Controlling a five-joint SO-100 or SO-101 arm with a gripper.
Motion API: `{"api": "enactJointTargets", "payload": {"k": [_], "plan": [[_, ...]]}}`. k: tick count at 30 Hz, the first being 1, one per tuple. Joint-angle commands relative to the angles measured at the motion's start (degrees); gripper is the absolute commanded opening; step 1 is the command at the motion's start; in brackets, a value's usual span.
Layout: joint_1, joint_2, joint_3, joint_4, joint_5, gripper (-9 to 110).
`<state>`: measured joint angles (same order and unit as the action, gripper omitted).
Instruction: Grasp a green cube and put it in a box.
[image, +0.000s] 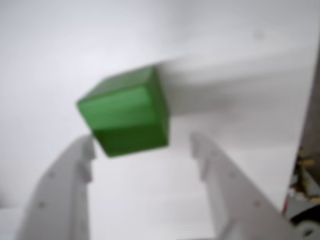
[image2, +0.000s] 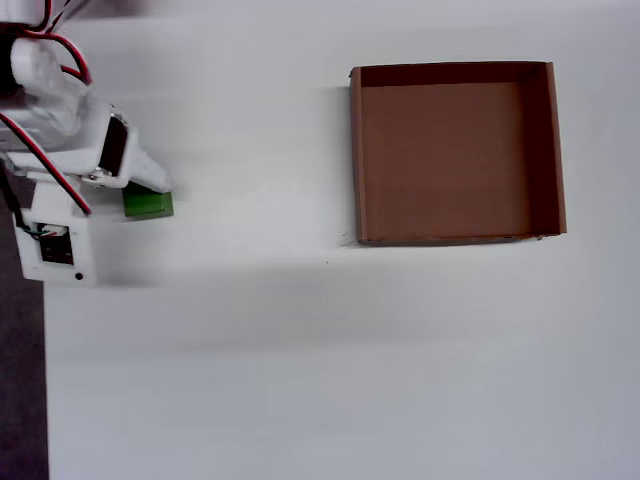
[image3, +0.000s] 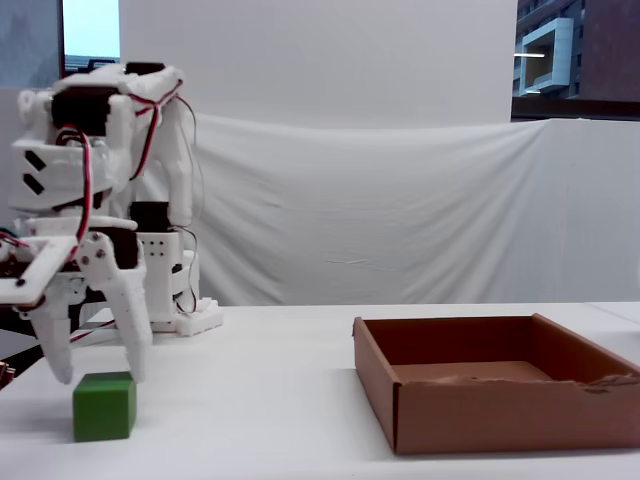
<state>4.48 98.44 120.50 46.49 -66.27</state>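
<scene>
The green cube (image3: 104, 406) sits on the white worktop (image3: 260, 400), directly below the tips of the jaws (image3: 98, 370), which hang spread apart above it with one finger on either side of its top in the fixed view. Nothing is pinched between them; the cube rests on the surface and I cannot tell whether either fingertip touches it.

In the wrist view the green cube (image: 125, 111) appears blurred, lying at about 12 o'clock from the gap between the two pale fingers (image: 60, 190), slightly nearer the left one. The jaws (image: 142, 147) stand wide, the gap broader than the cube.

In the overhead view the green cube (image2: 148, 204) shows at roughly 9 o'clock in the frame, partly covered by the white arm (image2: 70, 150) with its red wires. The box (image2: 456, 151), a shallow brown cardboard tray with low walls, lies well apart from it at about 2 o'clock in the frame, its floor bare.

In the fixed view the box (image3: 500, 410) stands at 3 o'clock from the cube, on the same worktop, before a white cloth backdrop (image3: 380, 210).
</scene>
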Motion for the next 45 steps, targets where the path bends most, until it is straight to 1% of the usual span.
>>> {"api": "enactJointTargets", "payload": {"k": [1, 16, 27, 34, 40, 45], "plan": [[-0.97, -0.88, -4.66, 0.97, -1.05, 26], [-3.69, -8.44, -8.35, 0.7, -0.53, 26], [-4.39, -7.56, -7.21, 0.53, -0.26, 19], [-4.57, -6.06, -6.59, 0.35, -0.09, 17], [-5.45, -2.9, -6.59, 3.43, 1.23, 16], [-8.09, 2.55, -7.29, 9.14, 4.13, 15]]}}
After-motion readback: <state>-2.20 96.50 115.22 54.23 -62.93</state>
